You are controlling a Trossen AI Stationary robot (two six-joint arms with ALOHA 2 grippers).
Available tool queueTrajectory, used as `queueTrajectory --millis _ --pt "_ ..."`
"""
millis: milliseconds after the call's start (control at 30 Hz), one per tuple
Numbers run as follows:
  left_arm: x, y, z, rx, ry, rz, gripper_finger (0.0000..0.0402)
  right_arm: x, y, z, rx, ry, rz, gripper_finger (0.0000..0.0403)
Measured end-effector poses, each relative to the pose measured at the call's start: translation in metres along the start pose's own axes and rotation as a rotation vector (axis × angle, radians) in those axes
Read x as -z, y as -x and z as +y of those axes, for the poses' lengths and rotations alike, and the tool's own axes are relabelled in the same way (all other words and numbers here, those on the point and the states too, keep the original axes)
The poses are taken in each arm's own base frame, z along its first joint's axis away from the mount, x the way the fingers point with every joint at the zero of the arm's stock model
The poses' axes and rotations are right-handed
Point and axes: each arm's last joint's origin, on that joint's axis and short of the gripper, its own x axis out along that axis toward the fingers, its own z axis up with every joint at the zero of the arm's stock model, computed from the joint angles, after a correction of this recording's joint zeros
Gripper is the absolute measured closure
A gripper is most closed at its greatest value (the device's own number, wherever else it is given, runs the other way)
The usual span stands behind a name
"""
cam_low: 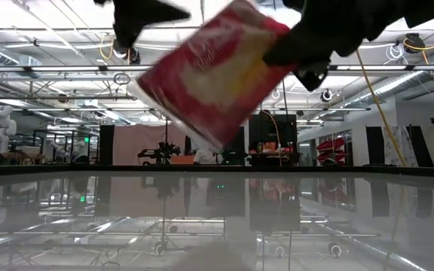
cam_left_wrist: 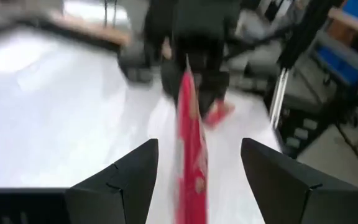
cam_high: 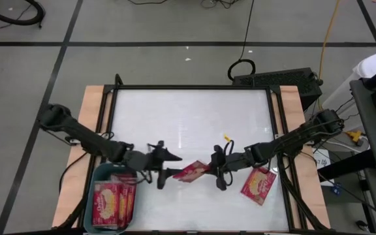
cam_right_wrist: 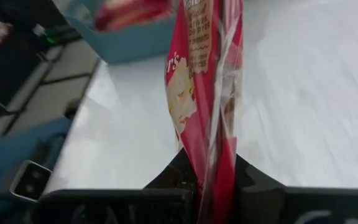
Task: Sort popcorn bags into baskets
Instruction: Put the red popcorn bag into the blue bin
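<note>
One red popcorn bag [cam_high: 191, 171] hangs in the air over the table's near middle, seen lifted and tilted in the low view [cam_low: 217, 75]. My right gripper [cam_right_wrist: 213, 180] is shut on it from the right [cam_high: 215, 171]. My left gripper [cam_left_wrist: 199, 143] is open at the bag's left end [cam_high: 168, 168]. Its fingers stand on either side of the bag [cam_left_wrist: 191, 149] with a gap on each side. A second bag [cam_high: 258, 185] lies flat near the right edge. The teal basket [cam_high: 91, 196] at the near left holds several bags [cam_high: 113, 201]. My right gripper pinches the bag's right-hand end [cam_right_wrist: 215, 163] between its two fingers. The fingers come from the table's right, nearly level and slanting a little down. The bag sticks out beyond them toward the left gripper, lifted clear of the table and tilted.
The white table top [cam_high: 188, 124] is bare across its far half. A wooden rim [cam_high: 93, 117] runs along both sides. The basket shows beyond the held bag in the right wrist view [cam_right_wrist: 129, 43]. A small yellow tag is on my right gripper's cable loop.
</note>
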Motion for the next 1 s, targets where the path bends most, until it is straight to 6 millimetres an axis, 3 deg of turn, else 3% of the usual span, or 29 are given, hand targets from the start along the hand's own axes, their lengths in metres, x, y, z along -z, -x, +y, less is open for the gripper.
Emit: queueTrajectory --millis 267,533,633,833,1000 --pt "0.033 -0.032 0.010 0.001 0.014 0.139 0.0167 0.004 0.000 -0.002 0.025 -0.023 0.041 0.0391" --pt "0.047 -0.047 0.013 -0.001 0.025 0.148 0.0177 0.004 0.000 -0.002 0.025 -0.023 0.038 0.0387" --pt "0.046 -0.047 0.011 0.041 0.035 0.152 0.0223 0.004 0.000 -0.002 0.024 -0.023 0.037 0.0387" --pt "0.034 -0.038 0.011 0.083 0.068 0.155 0.0373 -0.005 -0.001 -0.003 -0.008 -0.024 -0.039 0.0386" --pt "0.020 -0.017 0.011 0.062 0.198 0.196 0.0372 -0.012 0.000 -0.002 0.016 0.075 -0.118 0.0367"
